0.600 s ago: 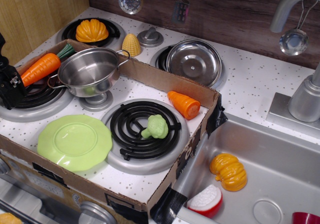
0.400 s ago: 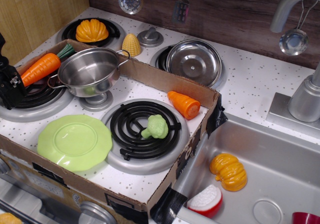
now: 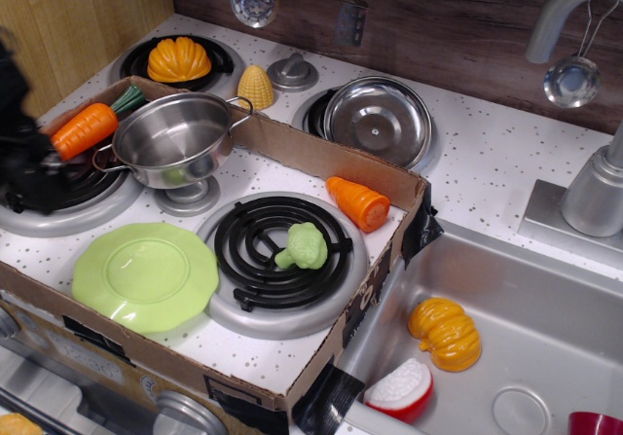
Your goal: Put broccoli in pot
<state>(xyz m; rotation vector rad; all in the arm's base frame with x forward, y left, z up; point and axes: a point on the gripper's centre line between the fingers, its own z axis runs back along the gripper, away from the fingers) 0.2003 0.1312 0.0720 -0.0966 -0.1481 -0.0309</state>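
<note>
The light-green broccoli [image 3: 303, 247] lies on the front right burner [image 3: 282, 260], stalk pointing left. The shiny steel pot [image 3: 175, 140] with wire loop handles stands upright and empty behind it, left of centre, between the burners. My black gripper [image 3: 24, 167] is at the far left edge over the front left burner, blurred by motion, well away from the broccoli. I cannot tell whether its fingers are open or shut.
A light-green plate [image 3: 146, 275] lies front left. A whole carrot [image 3: 88, 128] is left of the pot, a carrot piece [image 3: 358, 202] by the cardboard wall [image 3: 321, 158]. A steel lid [image 3: 378, 121] covers the back right burner. A sink [image 3: 506, 338] with toy food is at the right.
My gripper at the left edge has started moving and is now blurred, shifted slightly right. The broccoli, the pot and the other things have not moved.
</note>
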